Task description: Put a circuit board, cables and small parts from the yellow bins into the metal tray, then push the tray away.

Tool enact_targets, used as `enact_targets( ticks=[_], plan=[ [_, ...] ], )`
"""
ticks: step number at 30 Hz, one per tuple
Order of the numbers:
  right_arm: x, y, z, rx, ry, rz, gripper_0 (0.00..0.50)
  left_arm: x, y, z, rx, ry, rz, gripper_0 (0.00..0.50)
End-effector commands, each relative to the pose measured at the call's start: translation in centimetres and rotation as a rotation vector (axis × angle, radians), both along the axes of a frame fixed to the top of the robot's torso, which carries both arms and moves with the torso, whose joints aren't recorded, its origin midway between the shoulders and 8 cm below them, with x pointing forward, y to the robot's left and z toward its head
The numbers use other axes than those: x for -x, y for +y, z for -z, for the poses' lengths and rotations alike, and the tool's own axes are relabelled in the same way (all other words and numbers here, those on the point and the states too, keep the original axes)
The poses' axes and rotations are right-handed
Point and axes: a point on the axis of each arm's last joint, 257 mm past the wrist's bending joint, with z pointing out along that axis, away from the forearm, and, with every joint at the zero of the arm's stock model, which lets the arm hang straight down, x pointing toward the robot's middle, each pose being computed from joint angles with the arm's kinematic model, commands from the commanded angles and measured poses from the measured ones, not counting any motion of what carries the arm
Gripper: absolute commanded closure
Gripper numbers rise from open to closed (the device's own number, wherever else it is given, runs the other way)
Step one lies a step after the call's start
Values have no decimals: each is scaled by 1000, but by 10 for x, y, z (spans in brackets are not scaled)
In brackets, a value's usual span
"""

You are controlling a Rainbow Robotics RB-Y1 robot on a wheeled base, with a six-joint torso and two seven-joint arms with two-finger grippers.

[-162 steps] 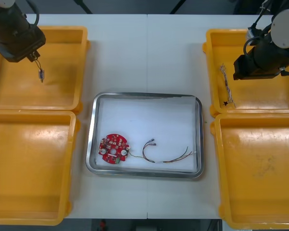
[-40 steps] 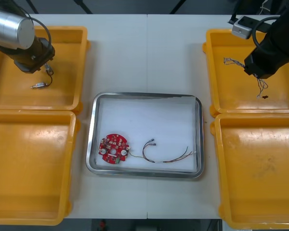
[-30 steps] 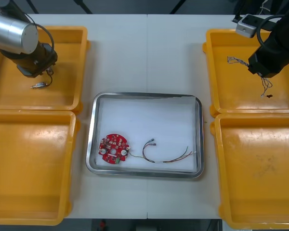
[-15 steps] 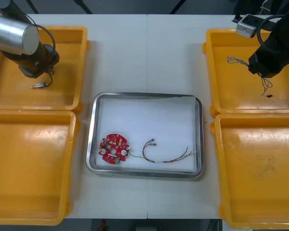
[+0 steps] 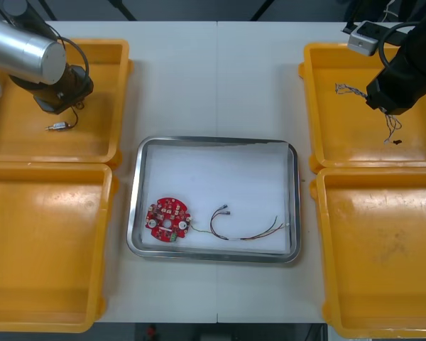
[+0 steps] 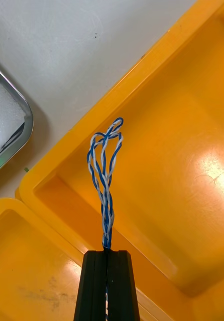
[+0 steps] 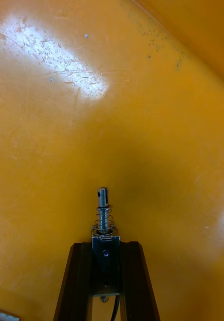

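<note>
The left gripper (image 7: 105,247) is clamped on a small metal part (image 7: 104,215) over the far left yellow bin (image 5: 28,145). The part's long axis runs in line with the fingers, its pin end pointing away from them. The right gripper (image 6: 107,253), above the far right yellow bin (image 5: 341,145), pinches a twisted blue and white cable (image 6: 105,165), whose loop stretches straight out. The metal tray (image 5: 216,140) holds a red circuit board (image 5: 167,219) and a red and yellow cable (image 5: 245,231).

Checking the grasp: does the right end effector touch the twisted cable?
Touching. Right wrist view: the right end effector clamps the twisted cable between its fingers.
</note>
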Motion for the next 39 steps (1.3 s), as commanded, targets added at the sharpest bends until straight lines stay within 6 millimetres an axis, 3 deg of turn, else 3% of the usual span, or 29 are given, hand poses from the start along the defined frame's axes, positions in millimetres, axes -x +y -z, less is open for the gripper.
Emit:
enact_targets(
  ticks=[1,12,21,29,34,39],
  plan=[
    [-5,-12,-34,32,-78,-17,500,-5,0,-34,-58,-11,79,500],
    [-5,-12,-34,32,-78,-17,500,20,1,-118,-36,22,131,500],
    [-5,-12,-34,32,-78,-17,500,60,-16,-154,44,80,176,500],
    [-5,-12,-34,32,-78,-17,500,92,-51,-158,139,116,125,500],
    [-5,-12,-34,32,-78,-17,500,103,-71,-148,161,95,90,500],
    [-5,-12,-34,32,-78,-17,500,120,-107,-129,156,80,75,500]
  ],
)
